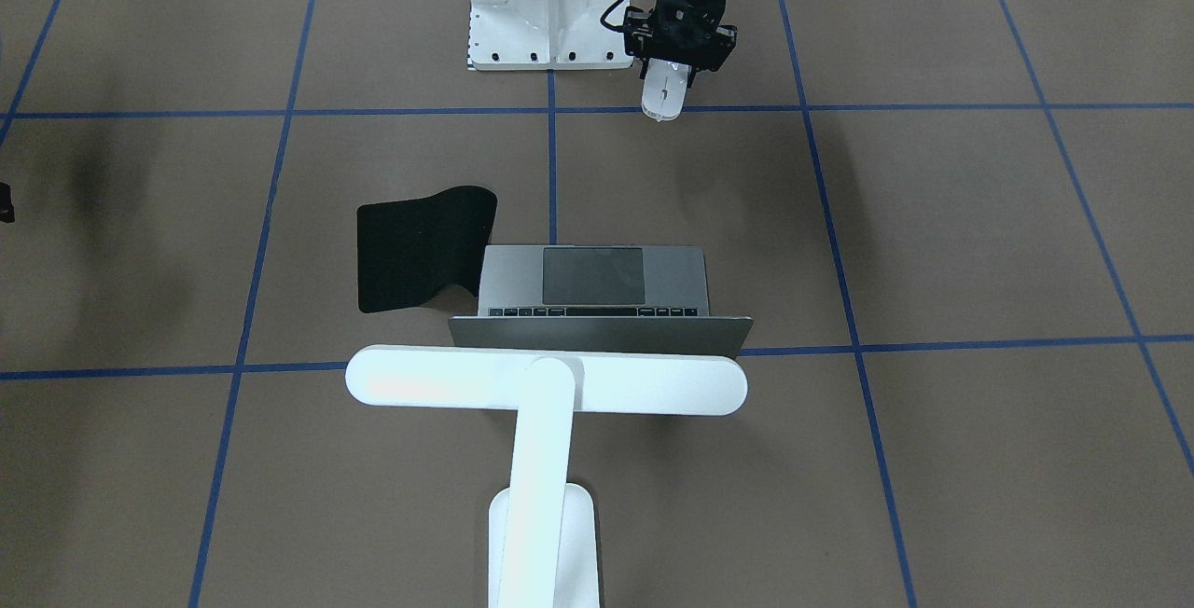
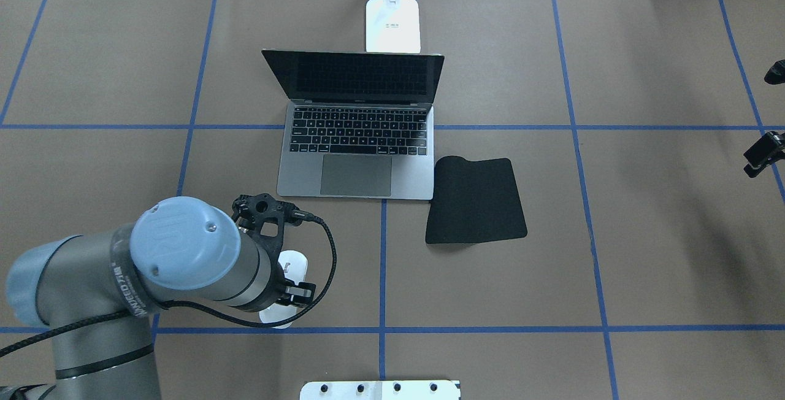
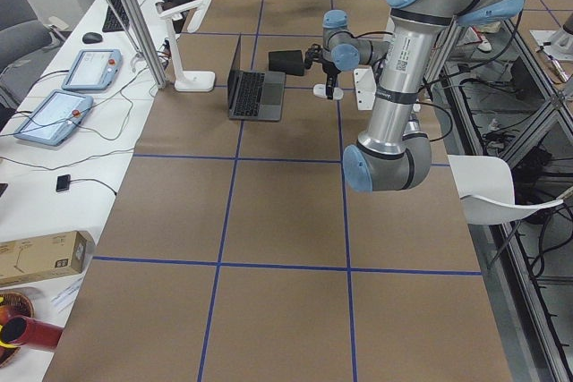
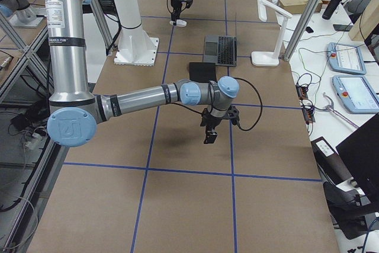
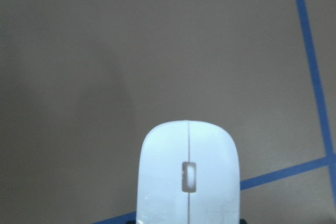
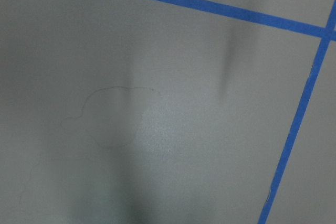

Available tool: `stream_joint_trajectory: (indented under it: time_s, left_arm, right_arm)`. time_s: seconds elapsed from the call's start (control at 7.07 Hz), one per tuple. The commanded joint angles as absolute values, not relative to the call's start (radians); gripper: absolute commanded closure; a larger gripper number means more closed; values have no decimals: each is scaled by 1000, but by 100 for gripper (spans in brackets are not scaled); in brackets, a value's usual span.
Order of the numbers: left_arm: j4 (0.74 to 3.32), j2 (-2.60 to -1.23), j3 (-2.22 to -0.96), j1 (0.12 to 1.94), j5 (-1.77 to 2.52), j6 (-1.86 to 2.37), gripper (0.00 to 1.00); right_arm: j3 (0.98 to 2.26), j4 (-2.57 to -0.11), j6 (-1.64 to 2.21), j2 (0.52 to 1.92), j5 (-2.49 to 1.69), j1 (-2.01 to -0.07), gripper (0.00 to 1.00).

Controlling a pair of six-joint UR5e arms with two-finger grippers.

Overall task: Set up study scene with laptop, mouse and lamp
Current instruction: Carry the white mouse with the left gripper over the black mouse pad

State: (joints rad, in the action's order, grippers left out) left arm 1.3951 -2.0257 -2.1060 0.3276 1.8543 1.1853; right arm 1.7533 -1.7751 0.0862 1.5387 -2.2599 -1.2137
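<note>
My left gripper (image 1: 668,76) is shut on the white mouse (image 1: 663,97) and holds it low over the table by a blue tape line, near-left of the laptop. In the left wrist view the mouse (image 5: 187,177) fills the bottom centre. The dark-grey laptop (image 2: 356,167) stands open at mid-table, with its screen facing away from the lamp. The white T-shaped lamp (image 1: 546,384) stands right behind the laptop's lid. My right gripper (image 4: 210,136) points down over bare table far to the right. I cannot tell whether it is open or shut.
A black flexible mat (image 2: 475,200) lies against the laptop's right side, with its near-laptop edge curled up. The white bolted pedestal (image 1: 546,2) stands at the robot's side of the table. Blue tape lines grid the brown table (image 2: 644,234).
</note>
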Motion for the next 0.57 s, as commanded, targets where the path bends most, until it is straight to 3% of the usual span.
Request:
stream_joint_trajectory:
  time_s: [0.0, 0.42]
  left_arm:
    - [1387, -2149, -2030, 327, 1848, 1329, 62]
    - [1396, -2296, -1912, 327, 1820, 1460, 62]
  right_arm:
    - [1753, -1776, 92, 1539, -2264, -1213, 0]
    - [1756, -1775, 100, 1540, -2270, -1213, 0]
